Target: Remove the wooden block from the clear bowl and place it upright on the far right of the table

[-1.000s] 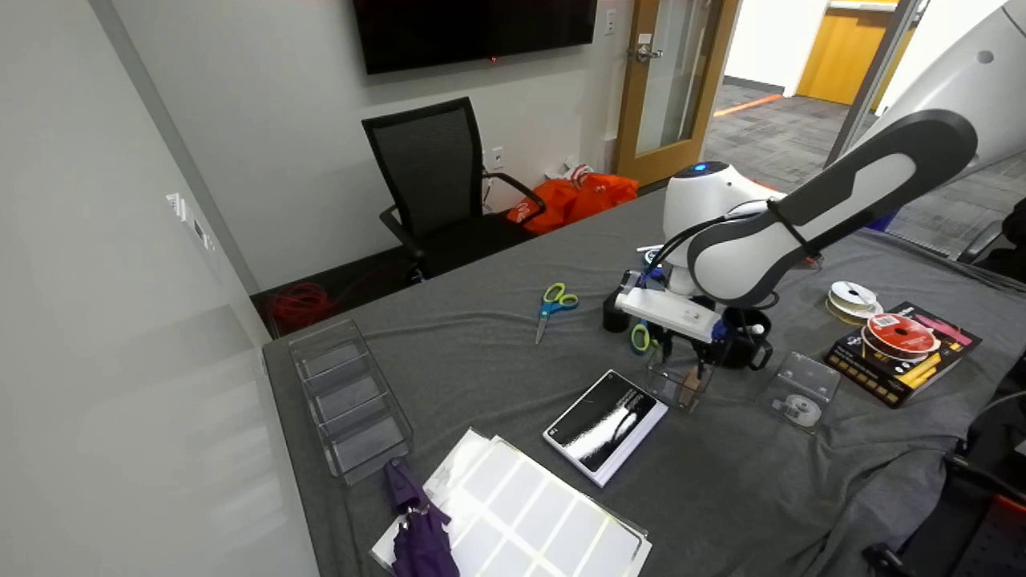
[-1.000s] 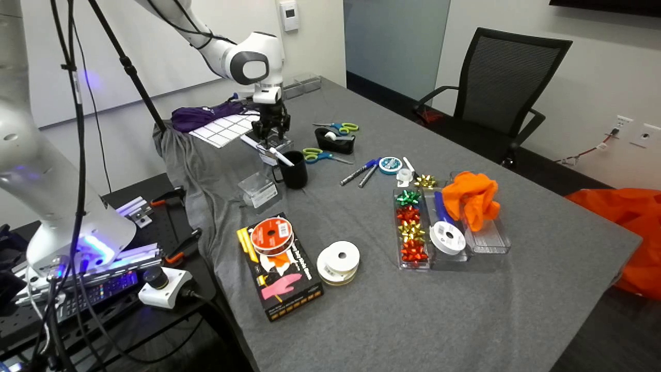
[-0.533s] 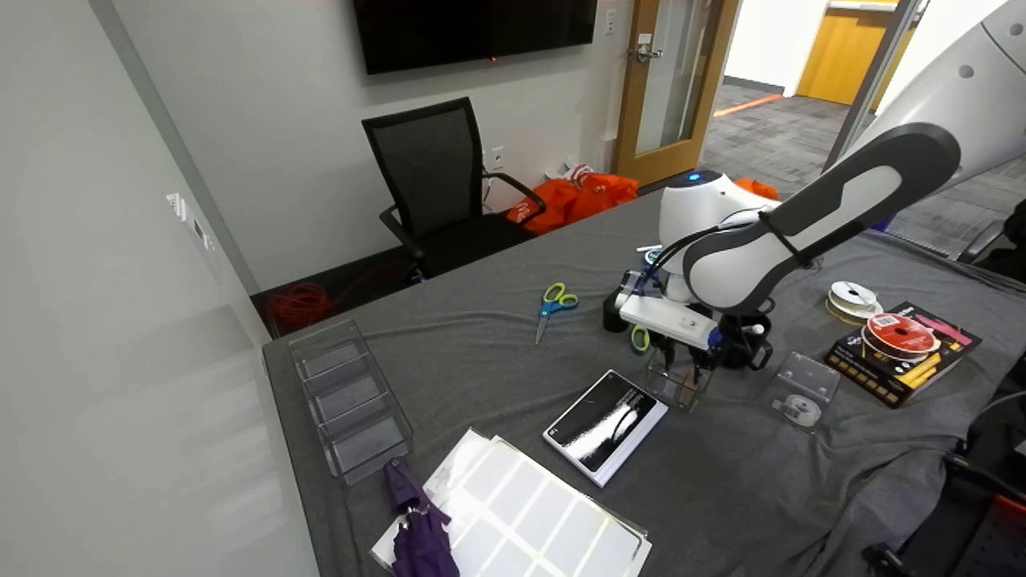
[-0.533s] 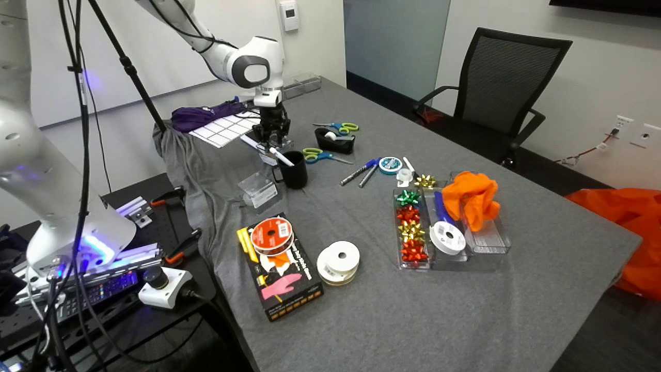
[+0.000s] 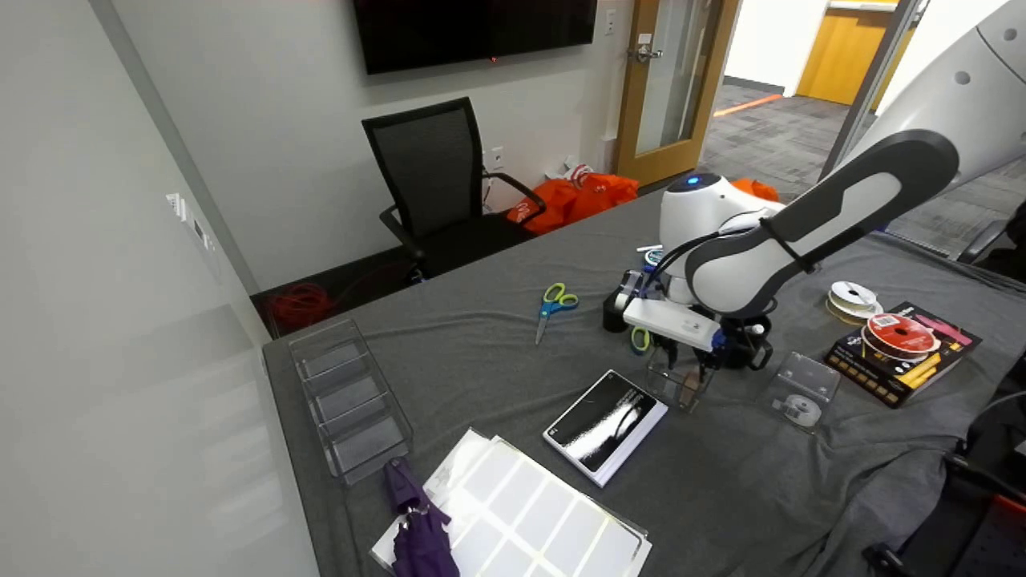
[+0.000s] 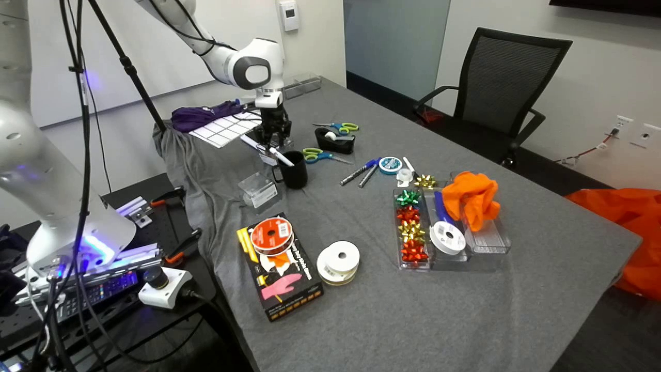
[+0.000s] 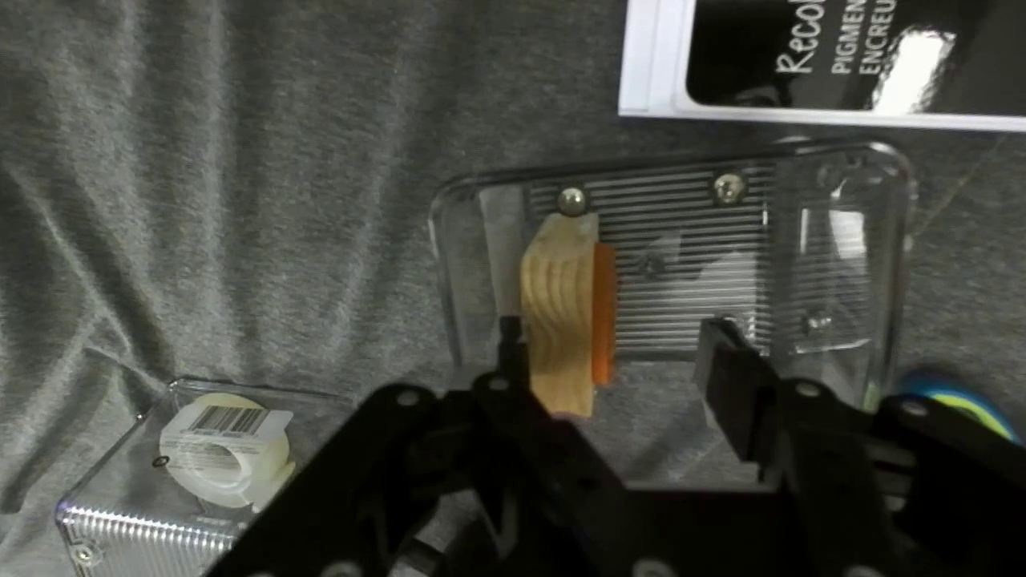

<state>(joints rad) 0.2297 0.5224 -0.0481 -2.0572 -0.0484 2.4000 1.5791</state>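
The wooden block [image 7: 561, 312], light wood with an orange strip on one side, leans or lies inside the clear bowl [image 7: 904, 216], a rectangular clear plastic container. The block also shows through the container wall in an exterior view [image 5: 690, 387]. My gripper [image 7: 616, 332] is open over the container. In the wrist view the block is between the fingers, close beside the left finger [image 7: 511, 344] and well apart from the right finger [image 7: 725, 377]. Whether the left finger touches it I cannot tell. The table [image 5: 481, 385] is draped in dark grey cloth.
A black-and-white box [image 5: 606, 426] lies beside the container. A black mug [image 6: 294, 170] with a white marker, scissors [image 6: 325, 156], a tape dispenser [image 6: 334, 142] and a clear tape case [image 5: 800, 391] stand close around. Ribbon spools [image 6: 338, 262] and a bow tray [image 6: 411, 227] are further off.
My gripper has moved down a little toward the container and shifted slightly. It stays open, and the block and container have not visibly moved.
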